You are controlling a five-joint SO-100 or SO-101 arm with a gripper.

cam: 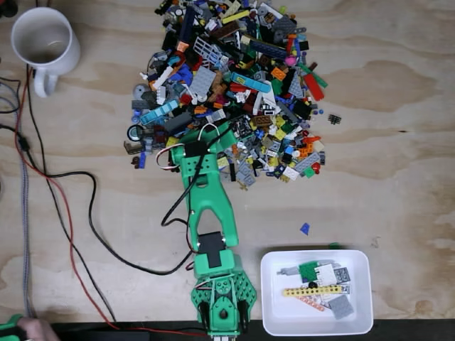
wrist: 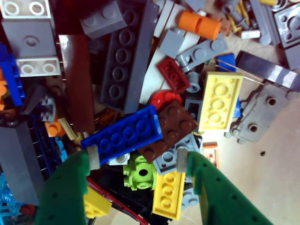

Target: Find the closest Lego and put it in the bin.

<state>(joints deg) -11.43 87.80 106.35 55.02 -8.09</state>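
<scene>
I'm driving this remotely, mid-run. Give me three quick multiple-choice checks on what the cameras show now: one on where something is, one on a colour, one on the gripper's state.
1. In the fixed view, where is the bin relative to the Lego pile?
A. Upper left of it
B. Lower right of it
C. Directly above it

2. In the wrist view, what colour is the long studded brick just above the gripper?
A. Blue
B. Pink
C. White

3. How is the gripper standing?
A. Shut on the mug
B. Shut with nothing in it
C. Open over the pile

Answers:
1. B, the bin sits by the bottom edge, right of the arm's base.
2. A, the brick is bright blue.
3. C, the wrist view shows the green fingers spread apart with bricks visible between them.
</scene>
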